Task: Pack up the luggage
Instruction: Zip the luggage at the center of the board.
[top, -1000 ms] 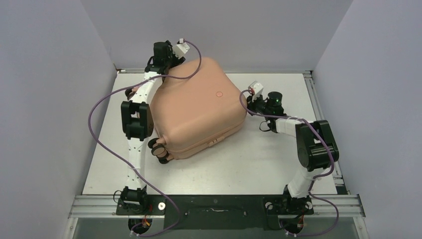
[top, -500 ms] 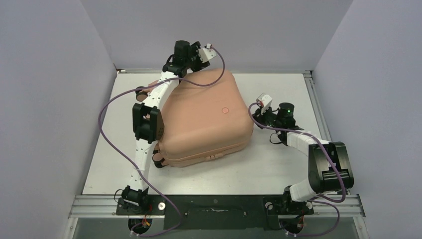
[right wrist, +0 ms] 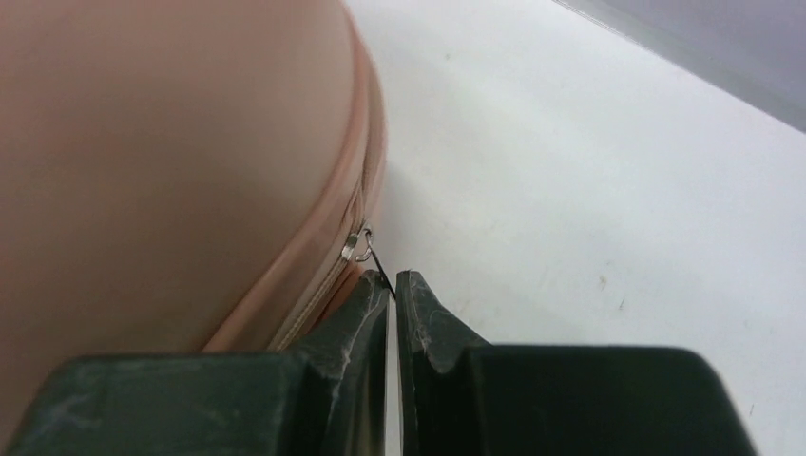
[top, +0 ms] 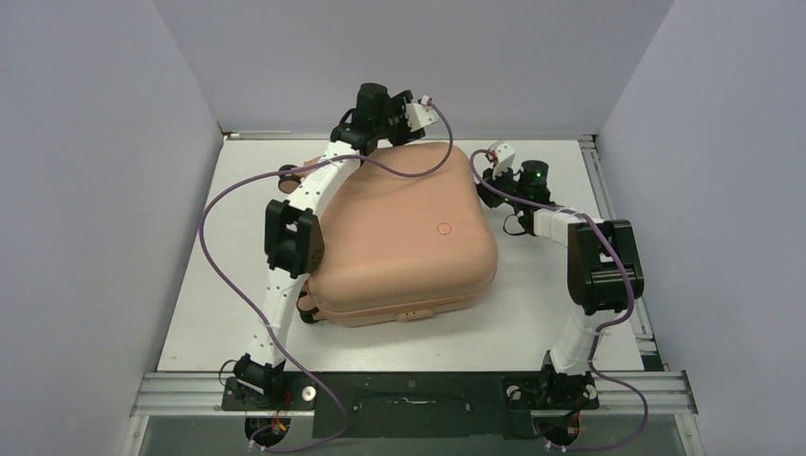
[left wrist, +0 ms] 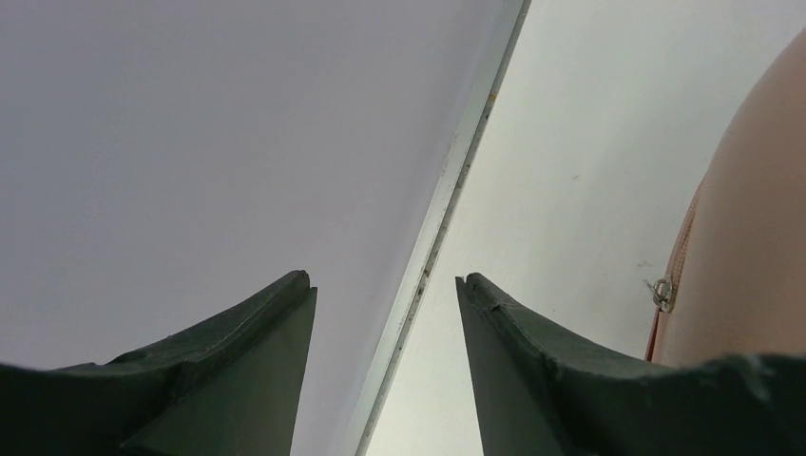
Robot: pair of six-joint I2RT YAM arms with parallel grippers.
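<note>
The luggage [top: 399, 237] lies flat and closed in the middle of the table [top: 532, 313], its smooth shell facing up. At its 2 o'clock corner the right end effector [right wrist: 392, 285] is pressed together on a thin black pull cord [right wrist: 378, 261] that hangs from the zipper slider [right wrist: 356, 245]; only the very tips hold it. The left end effector [left wrist: 385, 290] stands spread and holds nothing near the 12 o'clock edge, with a 2nd slider [left wrist: 662, 293] just beside its right finger.

The grip is the weak point. The cord is fine and caught at the fingertips (barely any of it sits between them), so a pull off the line of the zipper track could draw it out. The slider would probably bind at the rounded corner. With the left end effector not bracing the shell, a hard tug is likely to turn or slide the whole case instead of moving the zipper, and 1 misjudged reach on the left side could knock the shell
</note>
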